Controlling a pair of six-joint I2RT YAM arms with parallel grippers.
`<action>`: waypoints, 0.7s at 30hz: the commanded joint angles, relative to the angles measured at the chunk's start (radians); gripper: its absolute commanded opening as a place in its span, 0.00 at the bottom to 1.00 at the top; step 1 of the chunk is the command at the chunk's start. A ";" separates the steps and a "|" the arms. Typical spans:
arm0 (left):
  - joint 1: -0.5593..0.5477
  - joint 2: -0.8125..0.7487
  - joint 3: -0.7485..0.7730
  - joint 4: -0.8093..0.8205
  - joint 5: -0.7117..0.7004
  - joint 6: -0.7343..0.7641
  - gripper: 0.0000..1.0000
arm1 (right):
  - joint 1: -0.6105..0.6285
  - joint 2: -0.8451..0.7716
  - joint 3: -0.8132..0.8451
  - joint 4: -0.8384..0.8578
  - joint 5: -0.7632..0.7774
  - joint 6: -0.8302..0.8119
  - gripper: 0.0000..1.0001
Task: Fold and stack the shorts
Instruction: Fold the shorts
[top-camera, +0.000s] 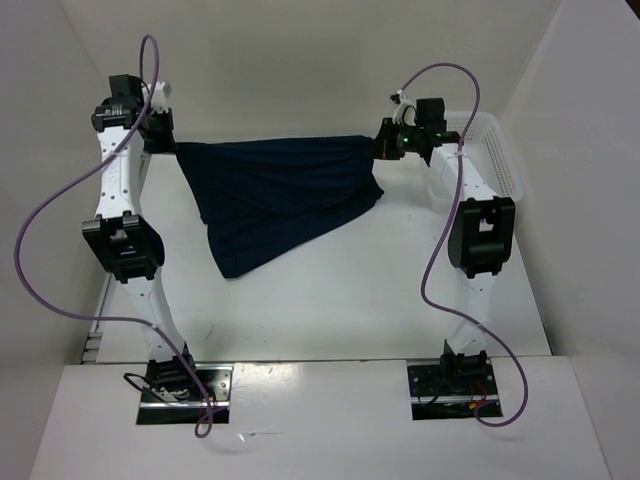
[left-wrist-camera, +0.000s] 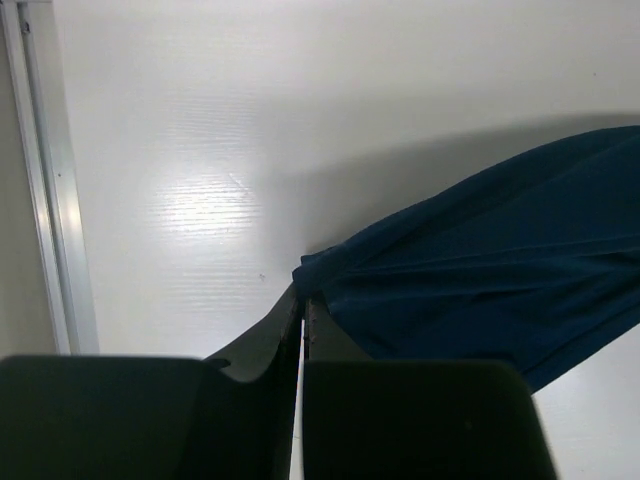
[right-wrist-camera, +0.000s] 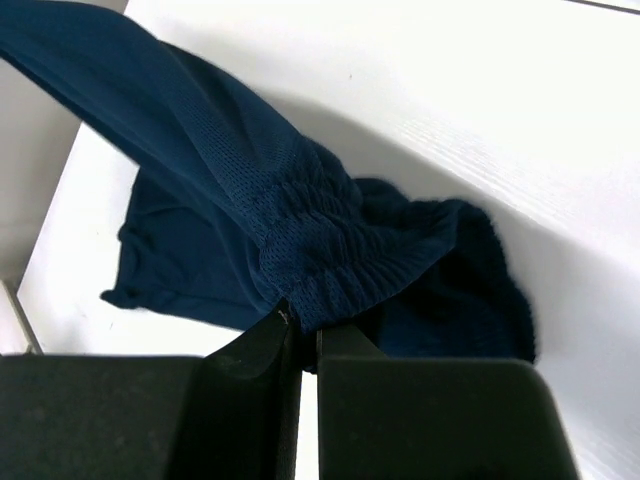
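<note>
The dark navy shorts (top-camera: 280, 195) hang stretched between my two grippers at the far side of the table, their lower part draped down onto the white surface. My left gripper (top-camera: 168, 146) is shut on the shorts' left corner (left-wrist-camera: 312, 270), its jaws pressed together (left-wrist-camera: 302, 305). On the right, my right gripper (top-camera: 385, 140) is shut on the gathered elastic waistband (right-wrist-camera: 350, 250), fabric pinched between its jaws (right-wrist-camera: 305, 322). The rest of the shorts (left-wrist-camera: 480, 270) spreads away to the right in the left wrist view.
A white mesh basket (top-camera: 495, 150) stands at the back right, just behind the right arm. White walls enclose the table on the left, back and right. A metal rail (left-wrist-camera: 45, 180) runs along the table's left edge.
</note>
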 joint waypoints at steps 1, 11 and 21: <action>0.007 -0.011 -0.053 0.012 0.031 0.004 0.00 | -0.009 -0.004 0.033 0.068 -0.016 0.008 0.00; -0.152 -0.355 -0.771 0.054 0.156 0.004 0.00 | -0.009 -0.068 -0.223 -0.001 0.197 -0.122 0.00; -0.210 -0.341 -1.074 0.085 0.116 0.004 0.00 | -0.009 -0.087 -0.299 -0.010 0.323 -0.162 0.07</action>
